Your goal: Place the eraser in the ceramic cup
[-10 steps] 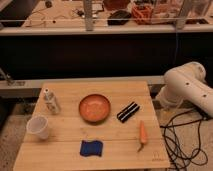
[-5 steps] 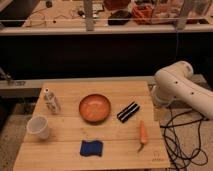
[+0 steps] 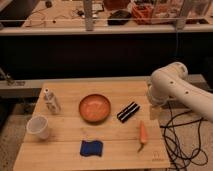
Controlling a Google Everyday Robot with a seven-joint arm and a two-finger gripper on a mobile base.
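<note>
Since the earlier frames the white arm (image 3: pixel 172 87) has swung in from the right and now hangs over the right edge of the surface (image 3: pixel 65 157), while everything lying on it has stayed put. The gripper (image 3: pixel 153 111) sits low under the arm's rounded joint, just off that right edge, with its fingers spread wide and nothing between them. The eraser (image 3: pixel 128 111) lies flat just to the left of the gripper, between it and the orange bowl (image 3: pixel 95 107), touching neither. Its long axis runs on a diagonal, from the lower left up toward the far right, so the fingers would probably have to turn to close across its narrow width rather than along its length. It is a small black block with a thin pale stripe down its length, shorter than the carrot (image 3: pixel 143 134) that lies nearer the front edge. The ceramic cup (image 3: pixel 39 126), plain white and upright, stands well apart at the left side of the surface, beyond the bowl, with the small clear bottle (image 3: pixel 51 101) behind it and the blue pad (image 3: pixel 91 147) toward the front. The pick has not yet begun.
</note>
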